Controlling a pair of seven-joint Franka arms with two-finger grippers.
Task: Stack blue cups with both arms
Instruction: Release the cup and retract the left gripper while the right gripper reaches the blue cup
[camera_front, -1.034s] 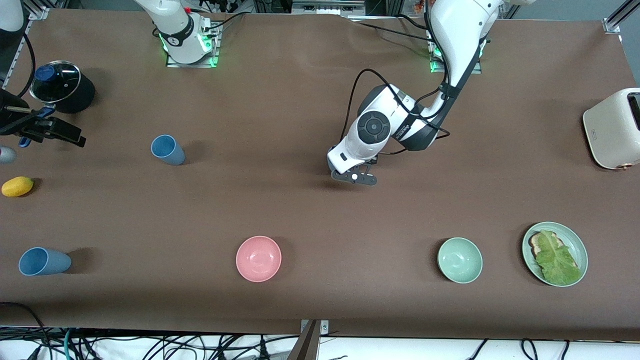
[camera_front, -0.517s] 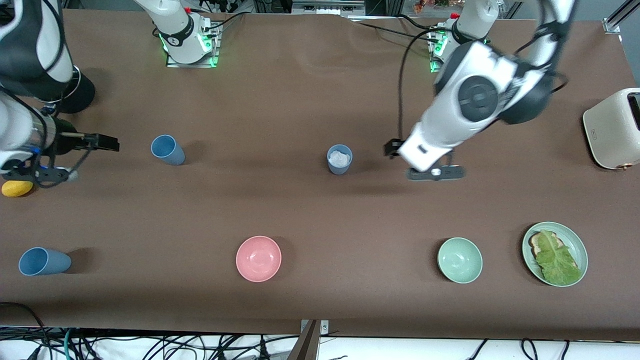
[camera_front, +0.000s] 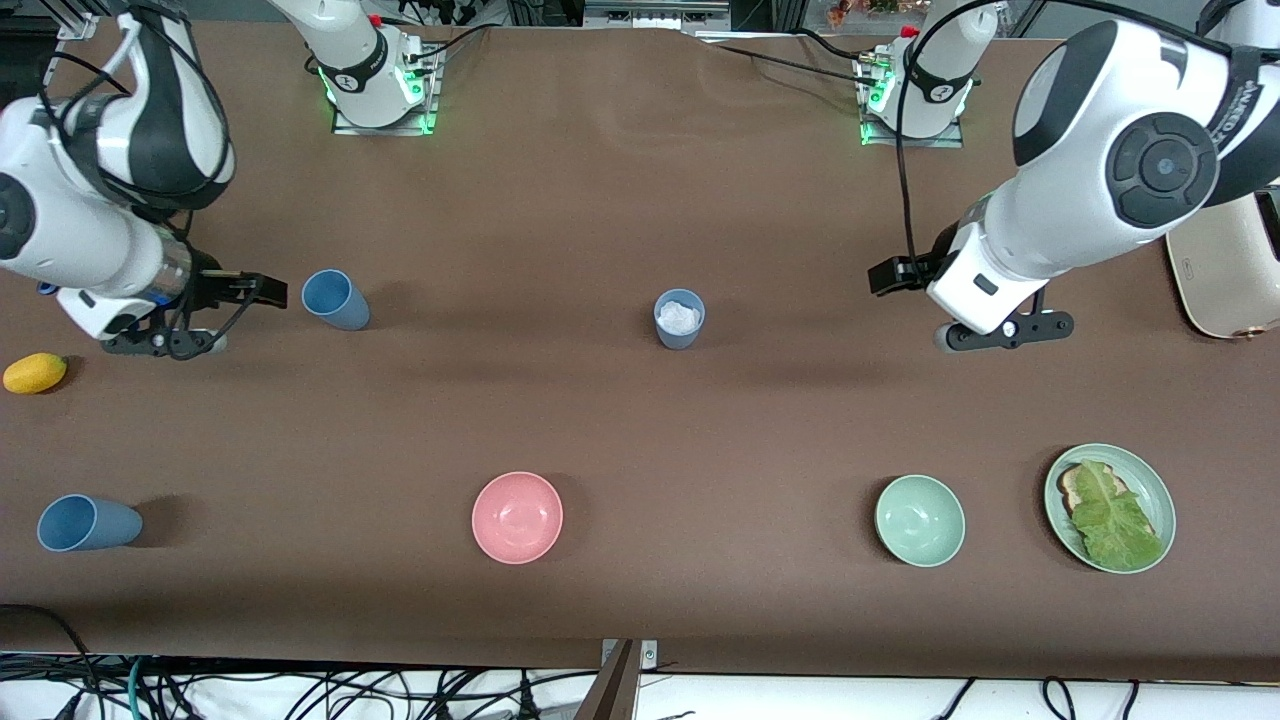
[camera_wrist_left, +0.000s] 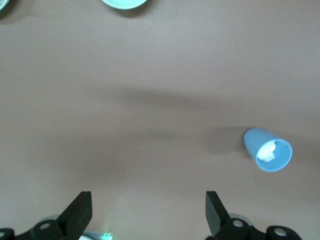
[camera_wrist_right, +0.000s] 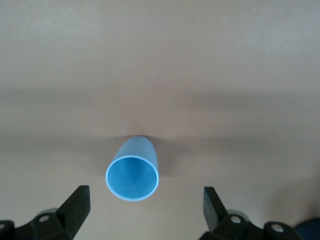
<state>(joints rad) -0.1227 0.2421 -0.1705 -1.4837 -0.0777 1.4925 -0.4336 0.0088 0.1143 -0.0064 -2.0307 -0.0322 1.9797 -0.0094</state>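
Fingers (camera_wrist_right: 75, 205) of my right gripper (camera_front: 215, 315) spread wide, empty, well above the upright blue cup (camera_front: 335, 300), a little off to the side toward the right arm's end. Left gripper (camera_front: 1000, 330) open, empty, well apart from the greyer cup (camera_front: 680, 318) mid-table. Right arm nearer; well above cup level.

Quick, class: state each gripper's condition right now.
Left gripper: open, empty, over bare table.
Right gripper: open, empty, well above a blue cup, a little to its side.

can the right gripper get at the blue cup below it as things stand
Probably yes: the right gripper is open well above the upright blue cup, and the right wrist view shows nothing between its fingers and the cup.
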